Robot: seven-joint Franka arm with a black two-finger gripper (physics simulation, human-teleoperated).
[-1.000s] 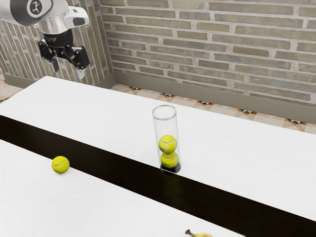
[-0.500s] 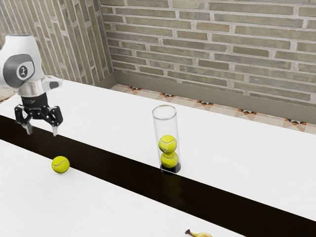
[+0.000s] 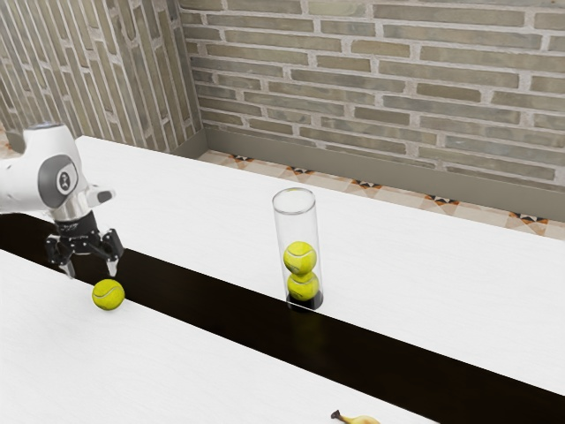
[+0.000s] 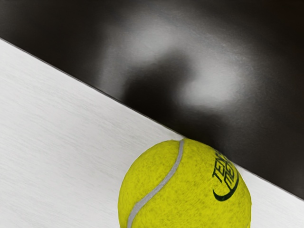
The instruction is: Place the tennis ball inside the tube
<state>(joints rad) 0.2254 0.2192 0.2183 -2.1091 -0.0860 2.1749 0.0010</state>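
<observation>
My black gripper (image 3: 91, 272) is low over the table at the exterior view's left, its two fingertips apart with nothing between them. Just below and slightly to the exterior view's right of it lies the loose tennis ball (image 3: 109, 295), yellow-green, by the dark stripe's edge. In the wrist view the same tennis ball (image 4: 185, 187) looks large, with dark lettering on it. The clear tube (image 3: 297, 231) stands upright near the middle of the exterior view, open at the top. Inside its lower part two tennis balls (image 3: 301, 272) are stacked over a black base.
A banana (image 3: 357, 420) shows at the exterior view's lower edge. The white table (image 3: 203, 194) has a long dark stripe (image 3: 221, 305) running across it, and the tube stands by this stripe. A brick wall rises behind the table.
From high at the exterior view's upper left, my gripper has come down over the table to just above the loose ball. The balls and the tube have stayed put.
</observation>
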